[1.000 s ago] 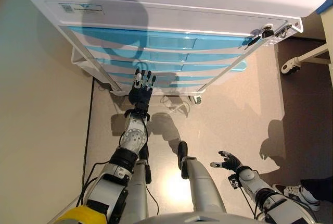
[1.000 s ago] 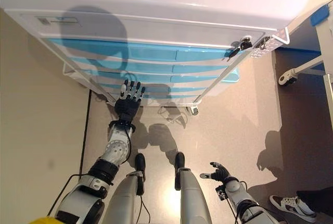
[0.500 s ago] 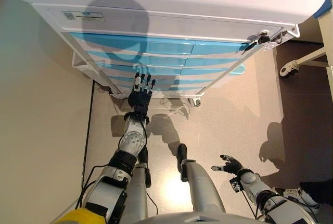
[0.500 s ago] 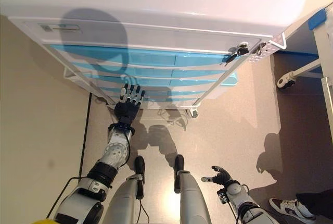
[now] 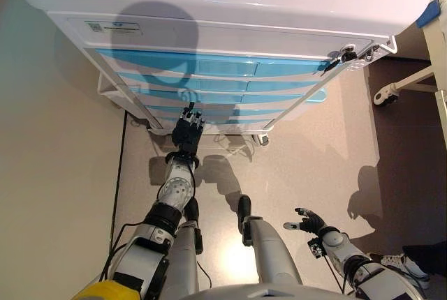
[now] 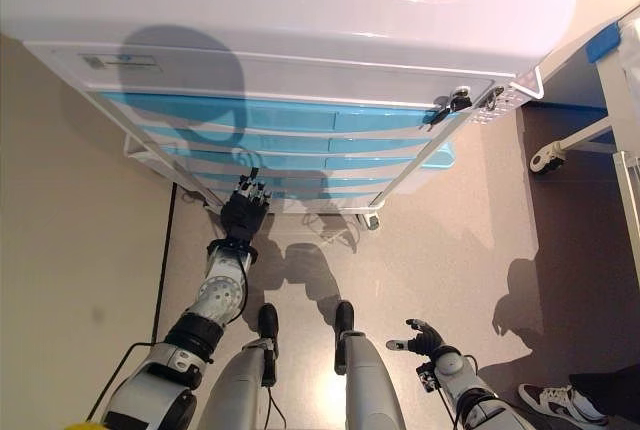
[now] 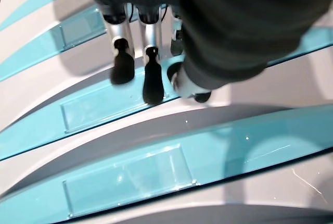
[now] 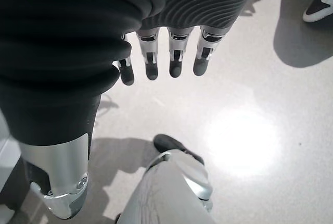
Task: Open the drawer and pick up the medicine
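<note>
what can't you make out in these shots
- Medicine: in no view; every blue drawer of the cart is shut, so the contents are hidden.
- Left hand: eye views show only its back, too small to tell contact; in the left wrist view its fingertips are near a drawer front, contact uncertain.
- Person: only a shoe and a dark trouser leg, cut off at the eye views' lower right edge.
- Right hand: idle, at thigh height.

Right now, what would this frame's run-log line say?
phase: reaching for drawer | left hand: fingers at a lower blue drawer front, no grasp | right hand: open, idle low | drawers: all shut | medicine: not visible
</note>
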Available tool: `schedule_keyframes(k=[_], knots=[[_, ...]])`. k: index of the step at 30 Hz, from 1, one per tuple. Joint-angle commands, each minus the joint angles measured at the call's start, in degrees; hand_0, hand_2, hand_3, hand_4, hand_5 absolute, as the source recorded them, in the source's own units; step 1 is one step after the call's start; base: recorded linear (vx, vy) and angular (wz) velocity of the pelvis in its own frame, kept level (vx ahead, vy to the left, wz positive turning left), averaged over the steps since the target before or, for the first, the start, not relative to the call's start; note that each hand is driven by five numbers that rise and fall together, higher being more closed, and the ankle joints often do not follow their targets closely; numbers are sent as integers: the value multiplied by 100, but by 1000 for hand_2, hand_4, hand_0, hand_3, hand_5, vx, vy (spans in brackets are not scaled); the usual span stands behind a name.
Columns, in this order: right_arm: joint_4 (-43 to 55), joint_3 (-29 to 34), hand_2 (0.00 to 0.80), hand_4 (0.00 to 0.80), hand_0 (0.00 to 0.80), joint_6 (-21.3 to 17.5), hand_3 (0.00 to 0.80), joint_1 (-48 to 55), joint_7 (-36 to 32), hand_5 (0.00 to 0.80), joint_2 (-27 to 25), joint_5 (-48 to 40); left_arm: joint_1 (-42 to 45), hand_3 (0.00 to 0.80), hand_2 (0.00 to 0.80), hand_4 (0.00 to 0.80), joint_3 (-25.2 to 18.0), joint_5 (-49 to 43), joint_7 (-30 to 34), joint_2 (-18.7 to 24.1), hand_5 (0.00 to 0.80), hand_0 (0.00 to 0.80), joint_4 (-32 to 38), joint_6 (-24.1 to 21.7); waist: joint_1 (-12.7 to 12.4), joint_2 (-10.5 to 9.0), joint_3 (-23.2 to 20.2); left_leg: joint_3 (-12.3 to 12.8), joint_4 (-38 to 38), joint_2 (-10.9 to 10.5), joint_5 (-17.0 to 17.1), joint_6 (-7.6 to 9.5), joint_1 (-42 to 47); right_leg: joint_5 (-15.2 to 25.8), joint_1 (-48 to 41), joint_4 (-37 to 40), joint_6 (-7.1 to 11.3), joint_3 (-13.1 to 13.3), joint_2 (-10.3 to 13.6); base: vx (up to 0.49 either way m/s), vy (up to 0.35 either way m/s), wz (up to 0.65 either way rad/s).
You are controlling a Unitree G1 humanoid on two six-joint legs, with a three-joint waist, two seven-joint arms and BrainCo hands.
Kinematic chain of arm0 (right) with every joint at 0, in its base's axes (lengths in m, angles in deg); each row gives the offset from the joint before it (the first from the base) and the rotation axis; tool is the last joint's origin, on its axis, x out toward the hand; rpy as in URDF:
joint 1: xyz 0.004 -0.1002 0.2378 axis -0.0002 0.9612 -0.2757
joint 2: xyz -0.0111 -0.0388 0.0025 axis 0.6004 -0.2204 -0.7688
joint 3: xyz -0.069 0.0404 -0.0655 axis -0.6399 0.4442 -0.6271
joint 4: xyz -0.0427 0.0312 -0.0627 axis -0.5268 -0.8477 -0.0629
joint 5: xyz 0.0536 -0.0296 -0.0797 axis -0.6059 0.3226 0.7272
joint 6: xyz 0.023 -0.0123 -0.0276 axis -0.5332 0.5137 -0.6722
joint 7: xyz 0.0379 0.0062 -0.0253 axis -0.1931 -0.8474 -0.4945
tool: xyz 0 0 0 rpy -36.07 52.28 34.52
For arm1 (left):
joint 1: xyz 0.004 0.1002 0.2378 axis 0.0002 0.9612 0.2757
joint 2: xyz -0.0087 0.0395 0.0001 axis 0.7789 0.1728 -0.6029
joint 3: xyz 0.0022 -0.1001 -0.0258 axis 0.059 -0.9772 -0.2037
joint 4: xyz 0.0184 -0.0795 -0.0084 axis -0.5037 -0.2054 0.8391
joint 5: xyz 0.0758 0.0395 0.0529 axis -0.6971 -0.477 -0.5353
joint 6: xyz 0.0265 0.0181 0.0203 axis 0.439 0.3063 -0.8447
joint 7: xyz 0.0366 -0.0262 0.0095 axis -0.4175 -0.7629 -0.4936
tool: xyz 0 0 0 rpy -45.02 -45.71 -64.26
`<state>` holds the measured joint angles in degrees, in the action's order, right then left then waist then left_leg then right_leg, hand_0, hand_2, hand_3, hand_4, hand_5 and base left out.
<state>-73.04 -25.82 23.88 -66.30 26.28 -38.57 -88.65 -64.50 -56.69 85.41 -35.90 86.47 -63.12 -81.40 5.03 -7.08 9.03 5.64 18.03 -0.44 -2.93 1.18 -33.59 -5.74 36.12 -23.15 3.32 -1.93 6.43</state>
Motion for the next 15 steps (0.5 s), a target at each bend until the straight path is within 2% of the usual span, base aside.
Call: schedule_keyframes(k=[1, 15], knots=[[-84, -172, 0, 0, 0, -24, 0, 182, -25, 0, -263, 80, -1025, 800, 800, 800, 459, -268, 802, -196, 800, 800, 1367, -77, -122, 181, -240, -319, 180, -87, -315, -27, -86, 636, -3, 313, 39, -202, -178, 0, 0, 0], [-105, -144, 0, 0, 0, -14, 0, 164, -16, 0, -227, 133, -825, 800, 800, 800, 439, -238, 708, -179, 800, 800, 1397, -25, -170, 152, -198, -376, 120, -75, -246, -51, -32, 620, -93, 350, 29, -244, -185, -2, -2, 0]])
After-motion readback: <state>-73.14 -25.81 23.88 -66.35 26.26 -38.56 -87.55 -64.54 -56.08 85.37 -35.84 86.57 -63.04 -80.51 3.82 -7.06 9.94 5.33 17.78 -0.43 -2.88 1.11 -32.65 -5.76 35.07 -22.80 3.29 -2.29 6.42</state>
